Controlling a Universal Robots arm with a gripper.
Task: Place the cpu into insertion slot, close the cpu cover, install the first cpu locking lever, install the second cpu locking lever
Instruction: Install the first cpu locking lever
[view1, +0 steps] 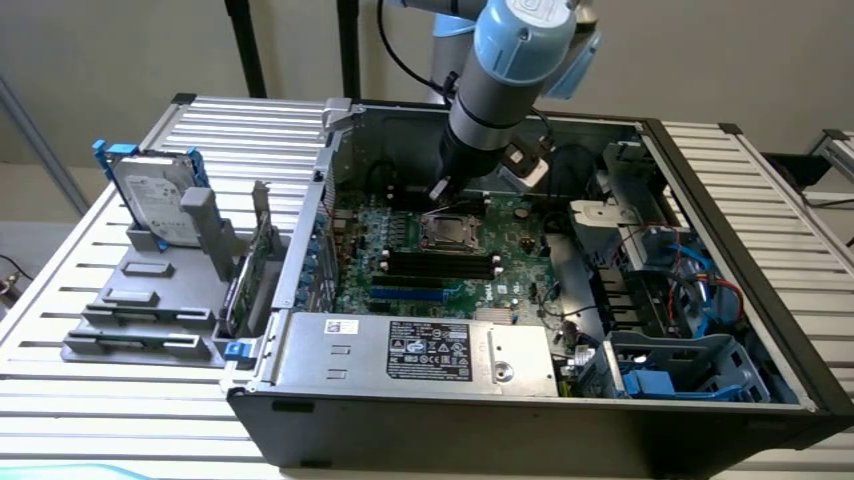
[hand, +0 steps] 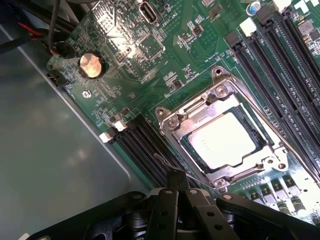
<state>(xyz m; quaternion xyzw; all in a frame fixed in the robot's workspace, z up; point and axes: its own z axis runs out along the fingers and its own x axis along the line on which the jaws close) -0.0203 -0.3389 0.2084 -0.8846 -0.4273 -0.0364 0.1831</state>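
The pale silvery cpu (hand: 225, 140) lies flat in the insertion slot (view1: 447, 232) on the green motherboard. The silvery cpu cover (hand: 197, 112) is folded down over it, and the chip shows through its cut-out centre. A thin wire locking lever (hand: 161, 160) runs along the socket's edge on the gripper's side. My gripper (hand: 175, 176) is shut, with nothing visibly held, and its tip is right at this lever. In the exterior view the gripper (view1: 441, 190) hangs inside the open case just behind the socket.
Long black memory slots (hand: 145, 145) flank the socket on both sides. A coin battery (hand: 91, 65) sits further off on the board. The grey power-supply box (view1: 414, 350) lines the case's front, with cables and a blue drive cage (view1: 681, 370) at the exterior view's right. A hard drive (view1: 154, 195) stands outside, left.
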